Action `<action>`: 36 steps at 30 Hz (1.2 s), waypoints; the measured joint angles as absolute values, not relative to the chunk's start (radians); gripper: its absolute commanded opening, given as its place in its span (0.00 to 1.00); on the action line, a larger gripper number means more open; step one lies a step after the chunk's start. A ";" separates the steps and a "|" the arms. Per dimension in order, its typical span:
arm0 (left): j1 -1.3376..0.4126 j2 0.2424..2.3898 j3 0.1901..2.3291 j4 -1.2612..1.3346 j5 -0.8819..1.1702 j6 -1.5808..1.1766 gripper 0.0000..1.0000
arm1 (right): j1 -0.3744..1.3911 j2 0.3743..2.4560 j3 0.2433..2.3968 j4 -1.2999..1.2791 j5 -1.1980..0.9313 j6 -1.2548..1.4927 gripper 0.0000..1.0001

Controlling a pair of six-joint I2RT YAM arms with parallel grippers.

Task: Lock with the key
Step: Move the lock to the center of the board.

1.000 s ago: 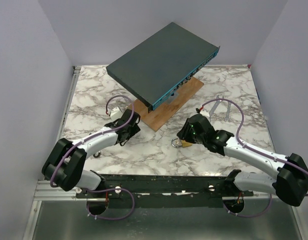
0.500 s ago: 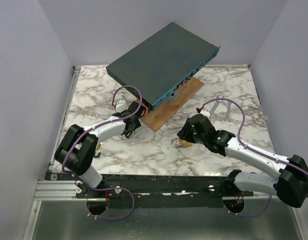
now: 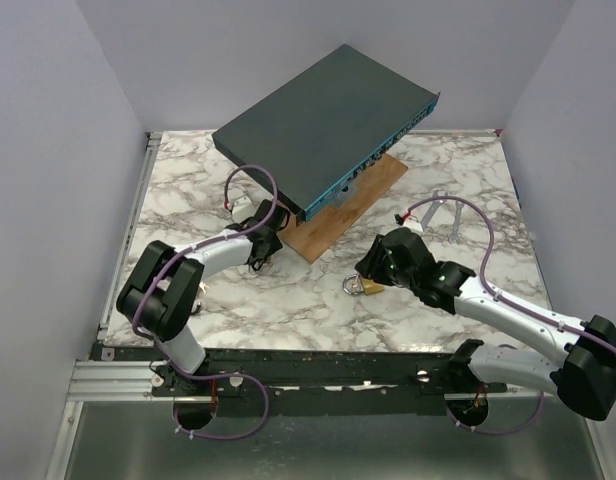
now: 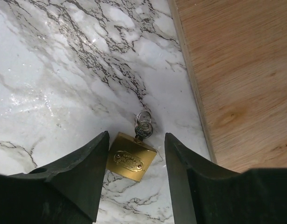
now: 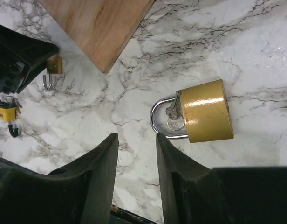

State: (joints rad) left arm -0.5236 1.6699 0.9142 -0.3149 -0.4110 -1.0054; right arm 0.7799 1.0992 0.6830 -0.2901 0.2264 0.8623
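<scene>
A small brass padlock [image 4: 131,161] lies on the marble with a key [image 4: 143,127] in its bottom end. My left gripper [image 4: 136,137] is open and hovers over it, one jaw on each side, close to the wooden board's edge. It shows in the top view [image 3: 258,252]. A large brass padlock [image 5: 206,110] with a chrome shackle [image 5: 157,116] lies flat, and a key on a ring [image 5: 174,114] rests across the shackle. My right gripper [image 5: 136,137] is open and empty above that padlock. The large padlock also shows in the top view [image 3: 364,289].
A dark flat box [image 3: 328,120] leans on a wooden board [image 3: 338,205] at the back middle. Metal tools [image 3: 443,215] lie at the right. Another small yellow padlock [image 5: 3,112] lies near the left arm. The table's front edge is well clear of my right gripper.
My left arm has swung its gripper forward toward the wooden board's near corner, and its elbow has folded inward. The right arm and the large padlock have barely moved.
</scene>
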 measured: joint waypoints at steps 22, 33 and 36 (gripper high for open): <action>-0.662 1.549 0.750 -0.165 -0.315 -0.899 0.31 | 0.780 1.119 0.640 -0.192 0.086 0.777 0.41; -0.817 1.467 0.731 -0.252 -0.146 -0.722 0.57 | 0.787 1.139 0.564 -0.062 -0.022 0.696 0.43; -0.817 1.411 0.762 -0.363 -0.166 -0.746 0.58 | 0.791 1.139 0.560 -0.046 -0.022 0.687 0.43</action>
